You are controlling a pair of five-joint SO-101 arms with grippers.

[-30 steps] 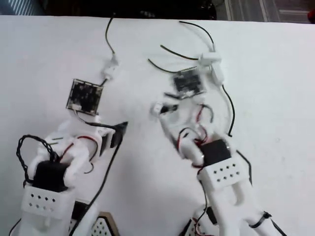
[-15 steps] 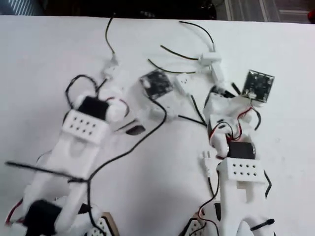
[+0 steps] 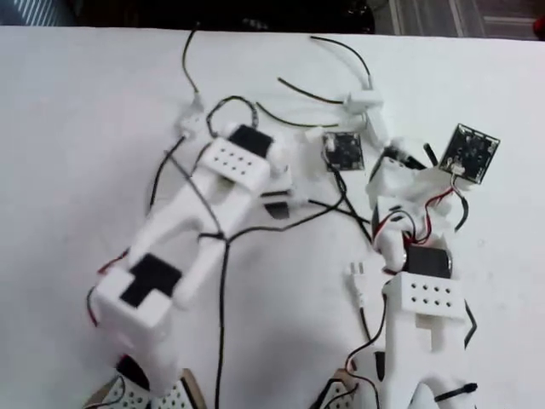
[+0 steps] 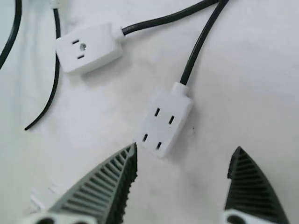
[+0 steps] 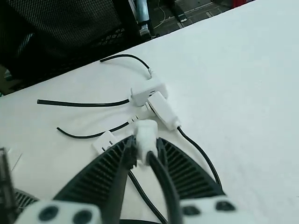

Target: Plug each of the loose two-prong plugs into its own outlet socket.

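My right gripper (image 5: 145, 145) is shut on a white two-prong plug (image 5: 145, 129), held above the table at the right (image 3: 387, 168). Just beyond it lie a white socket block (image 5: 104, 140) and two joined white connectors (image 5: 156, 100) on black cords. My left gripper (image 4: 186, 150) hangs open over a white outlet socket (image 4: 163, 122) with two pairs of slots; a second white outlet (image 4: 88, 46) lies farther off. In the high view the left arm stretches to the table's middle (image 3: 285, 198). Another loose plug (image 3: 356, 277) lies beside the right arm.
Black cords (image 3: 294, 89) curl across the far middle of the table. A small white connector (image 3: 189, 123) on a cord lies at the far left. The arms' own cables (image 3: 223, 256) trail over the left arm. The table's left side is bare white.
The left arm has swung from the near left across to the table's middle. The right arm has drawn back to the right, uncovering the loose plug beside it.
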